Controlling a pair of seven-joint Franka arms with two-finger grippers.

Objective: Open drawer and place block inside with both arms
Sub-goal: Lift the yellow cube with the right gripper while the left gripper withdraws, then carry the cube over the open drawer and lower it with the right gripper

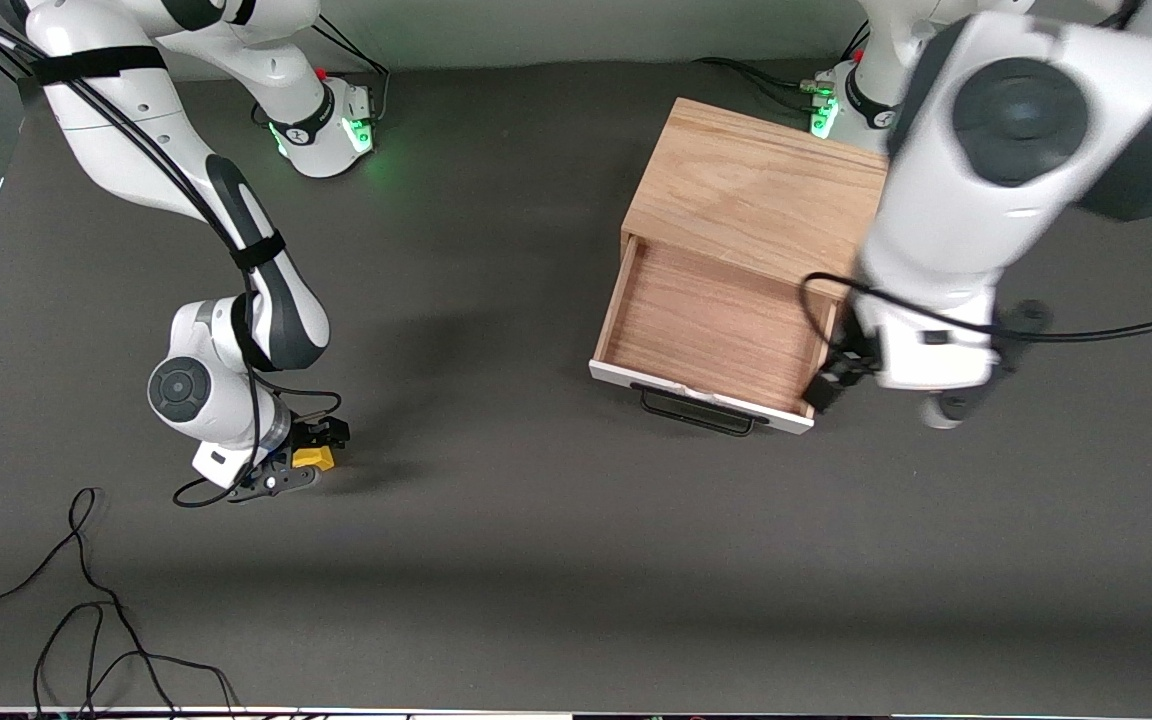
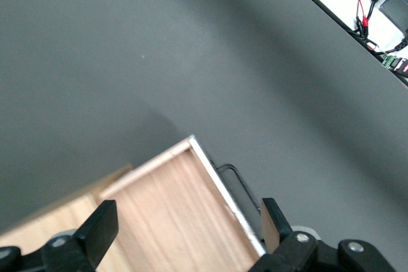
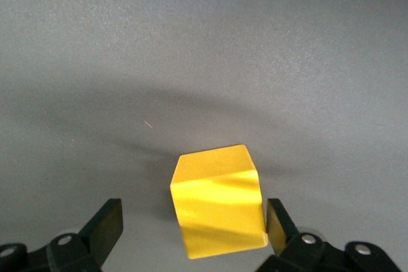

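At the right arm's end of the table (image 1: 536, 560) we find the right arm (image 1: 236, 270) bent down low, its gripper (image 1: 308, 455) set around the block (image 1: 313, 458), well away from the wooden box (image 1: 756, 190) that serves as our landmark. In the right wrist view the yellow block (image 3: 218, 200) sits on the grey surface between the two black fingers (image 3: 102, 227), turned a little askew to them. The jaws stand wide apart: one finger is clear of the block with grey table showing between, while the other lies just beside the block's edge, and we cannot quite tell whether it touches. So the gripper is released, straddling the block, not clamped on it.

A loose black cable (image 1: 86, 600) trails on the table nearer the front camera than the block.

Moving toward the box, we see the drawer (image 1: 711, 330) pulled out from its front toward the front camera, its light wood floor bare, its white front and black bar handle (image 1: 701, 410) at the near edge.

The left arm (image 1: 976, 200) reaches over the box, and the left gripper (image 1: 836, 378) hangs over the drawer's corner at the left arm's end. In the left wrist view its fingers (image 2: 102, 227) are spread, the drawer's (image 2: 185, 214) corner below them; nothing is held.
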